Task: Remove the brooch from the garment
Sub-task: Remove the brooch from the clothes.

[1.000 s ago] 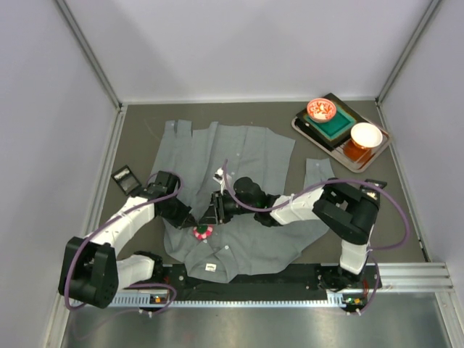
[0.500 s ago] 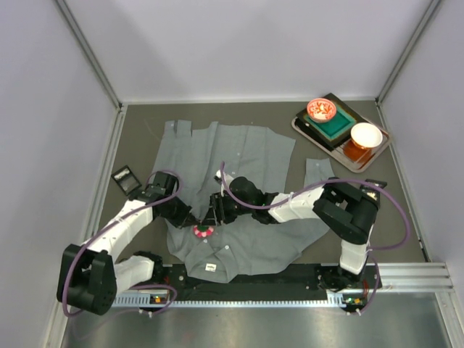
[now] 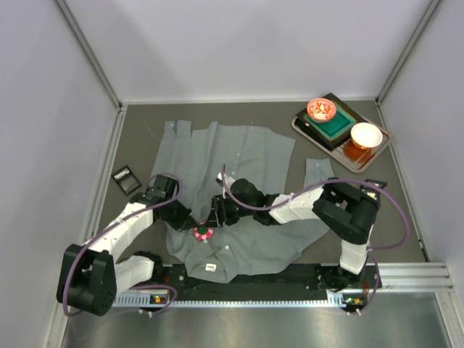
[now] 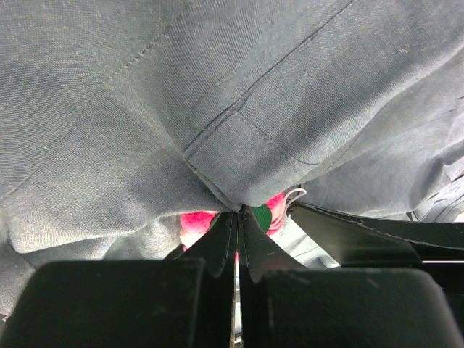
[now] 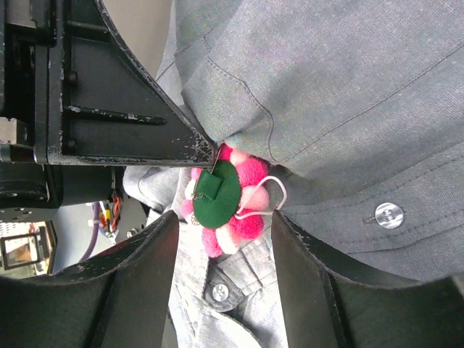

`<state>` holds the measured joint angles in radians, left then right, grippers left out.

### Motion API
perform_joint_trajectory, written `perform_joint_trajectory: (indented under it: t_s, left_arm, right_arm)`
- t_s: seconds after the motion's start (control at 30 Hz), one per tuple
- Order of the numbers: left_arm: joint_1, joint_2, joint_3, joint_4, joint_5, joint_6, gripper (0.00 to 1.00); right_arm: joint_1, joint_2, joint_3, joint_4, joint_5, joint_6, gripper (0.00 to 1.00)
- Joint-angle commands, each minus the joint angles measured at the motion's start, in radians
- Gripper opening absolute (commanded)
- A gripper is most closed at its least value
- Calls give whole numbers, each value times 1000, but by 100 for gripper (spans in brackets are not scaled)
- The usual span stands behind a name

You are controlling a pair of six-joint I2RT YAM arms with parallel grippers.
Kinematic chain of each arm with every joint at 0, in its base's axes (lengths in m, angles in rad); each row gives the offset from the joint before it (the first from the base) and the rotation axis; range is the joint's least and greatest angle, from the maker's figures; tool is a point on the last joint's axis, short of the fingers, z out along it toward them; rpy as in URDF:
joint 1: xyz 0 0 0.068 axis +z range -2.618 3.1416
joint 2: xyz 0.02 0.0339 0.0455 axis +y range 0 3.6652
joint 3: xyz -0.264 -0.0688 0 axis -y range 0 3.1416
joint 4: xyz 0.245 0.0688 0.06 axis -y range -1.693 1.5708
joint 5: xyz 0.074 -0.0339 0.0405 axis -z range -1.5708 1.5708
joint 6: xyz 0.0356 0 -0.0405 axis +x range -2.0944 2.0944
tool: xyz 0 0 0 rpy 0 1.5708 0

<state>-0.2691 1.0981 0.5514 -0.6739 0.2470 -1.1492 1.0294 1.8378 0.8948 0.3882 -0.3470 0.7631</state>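
The grey garment lies spread on the table, collar toward the arms. The brooch, a ring of pink and white pompoms on a green felt back with a pin, hangs at a fold near the collar. My left gripper is shut, pinching a fold of the garment right beside the brooch. In the right wrist view my right gripper is open, with the brooch between and just beyond its fingers, touching neither. The left gripper's tip meets the cloth just above the brooch.
A tray at the back right holds a red patterned bowl, a white bowl and a green block. A small black object lies left of the garment. Pale buttons sit close to the brooch.
My right gripper's jaws have spread apart around the brooch. The left gripper has stayed in place; its grip on the fold is unchanged.
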Motion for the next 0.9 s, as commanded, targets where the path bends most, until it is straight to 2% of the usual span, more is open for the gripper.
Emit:
perform_joint_trajectory:
  t_s: [0.0, 0.03, 0.13, 0.27, 0.37, 0.4, 0.6, 0.63, 0.7, 0.77, 0.8, 0.83, 0.87]
  left_arm:
    - [-1, 22, -13, 31, 21, 17, 4]
    - [-1, 17, -13, 25, 20, 20, 11]
    - [-1, -15, -10, 7, -9, 25, 14]
    - [1, -41, -4, -21, -28, 20, 28]
    - [-1, -63, 1, -42, -32, 26, 34]
    - [-1, -81, 4, -49, -34, 32, 40]
    - [-1, -178, 82, -176, -109, 71, 52]
    - [-1, -188, 102, -196, -126, 69, 52]
    - [-1, -221, 110, -245, -141, 53, 41]
    - [-1, -253, 84, -231, -115, 43, 38]
    - [-1, -260, 62, -184, -103, 30, 32]
    - [1, -267, 14, -159, -88, 13, 19]
    - [-1, -270, -13, -132, -54, -1, 17]
  right_arm:
    - [0, -26, -11, 21, 19, -56, 54]
    - [-2, -28, -10, 24, 16, -64, 54]
    - [-9, -14, 24, 0, -18, -87, 53]
    - [-9, 18, 52, 8, -63, -76, 52]
    - [-17, 31, 70, 6, -70, -59, 51]
    - [-19, 32, 73, 0, -69, -58, 51]
    - [-35, 29, 116, -58, -72, -82, 47]
    - [-37, 29, 128, -84, -69, -99, 46]
    - [-37, 34, 180, -145, -66, -152, 40]
    - [-37, 49, 211, -204, -90, -180, 39]
    - [-37, 57, 233, -210, -99, -191, 37]
    - [-37, 66, 243, -218, -119, -194, 31]
    - [-35, 74, 251, -218, -124, -194, 27]
